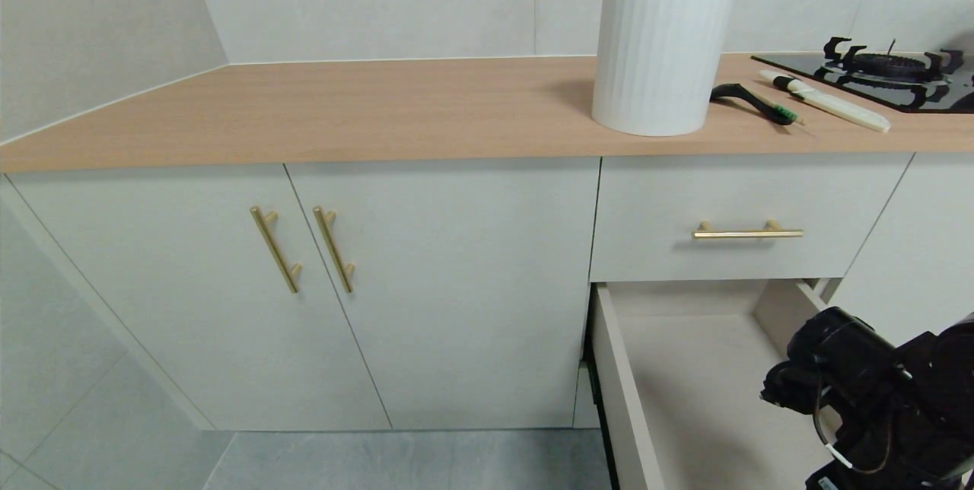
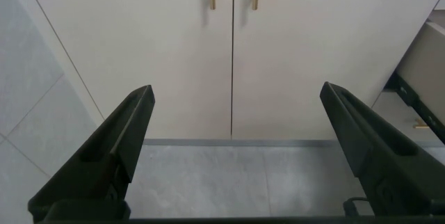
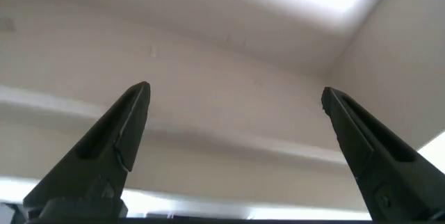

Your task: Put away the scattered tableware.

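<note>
We judge the task barely begun: the black-handled utensil (image 1: 749, 98) and the white utensil (image 1: 825, 100) lie on the desk (image 1: 380, 109), well apart from the open drawer (image 1: 696, 383) below. Our right pincer (image 3: 235, 92) is wide open and empty at that drawer; the left pincer (image 2: 236, 90), equally open and empty, faces the cabinet doors (image 2: 278, 57).

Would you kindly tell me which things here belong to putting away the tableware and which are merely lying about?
For the job: black-handled utensil, cream-handled utensil, both on the counter; open drawer below.
Lying about: white ribbed container, gas hob, closed drawer, cabinet doors.
</note>
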`<state>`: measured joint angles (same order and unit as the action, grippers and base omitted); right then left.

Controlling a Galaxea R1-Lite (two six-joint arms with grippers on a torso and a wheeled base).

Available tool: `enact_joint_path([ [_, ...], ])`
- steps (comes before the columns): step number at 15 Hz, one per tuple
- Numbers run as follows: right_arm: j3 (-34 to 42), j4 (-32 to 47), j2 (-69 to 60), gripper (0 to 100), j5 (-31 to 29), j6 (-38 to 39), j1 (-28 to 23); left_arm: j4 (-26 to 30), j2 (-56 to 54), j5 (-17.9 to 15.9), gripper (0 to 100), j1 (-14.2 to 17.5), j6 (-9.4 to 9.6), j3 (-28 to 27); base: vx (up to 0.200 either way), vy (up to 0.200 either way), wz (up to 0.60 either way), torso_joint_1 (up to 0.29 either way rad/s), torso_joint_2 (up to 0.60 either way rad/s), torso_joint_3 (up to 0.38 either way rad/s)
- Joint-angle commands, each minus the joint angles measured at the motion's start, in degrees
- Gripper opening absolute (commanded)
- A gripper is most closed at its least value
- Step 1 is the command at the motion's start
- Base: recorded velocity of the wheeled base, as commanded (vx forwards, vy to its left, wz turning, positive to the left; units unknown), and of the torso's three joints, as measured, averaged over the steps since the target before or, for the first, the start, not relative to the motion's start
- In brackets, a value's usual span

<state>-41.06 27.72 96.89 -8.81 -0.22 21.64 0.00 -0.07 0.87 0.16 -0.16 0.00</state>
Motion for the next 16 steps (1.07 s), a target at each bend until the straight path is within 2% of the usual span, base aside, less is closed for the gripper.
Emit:
enact_joint_path([
  [1,-0.07,-0.12,-0.04,100,-0.06,0.04,0.51,0.00,0.07,0.01,100,0.02,-0.02,0.00,0.000,0.000,0.00,0.000,0.00,0.000],
  [6,-3.50,-0.39,-4.34,100,-2.00,1.01,0.33,0.00,0.07,0.01,100,0.02,-0.02,0.00,0.000,0.000,0.00,0.000,0.00,0.000],
  [9,-10.45,-0.56,-14.10,100,-0.68,10.33,0.33,0.00,0.07,0.01,100,0.02,-0.02,0.00,0.000,0.000,0.00,0.000,0.00,0.000],
  [14,-12.47,-1.62,-28.42,100,-0.06,8.04,-0.46,0.00,0.07,0.01,100,0.02,-0.02,0.00,0.000,0.000,0.00,0.000,0.00,0.000],
  [16,-12.47,-3.29,-30.36,100,-0.06,7.87,-0.46,0.00,0.07,0.01,100,0.02,-0.02,0.00,0.000,0.000,0.00,0.000,0.00,0.000],
])
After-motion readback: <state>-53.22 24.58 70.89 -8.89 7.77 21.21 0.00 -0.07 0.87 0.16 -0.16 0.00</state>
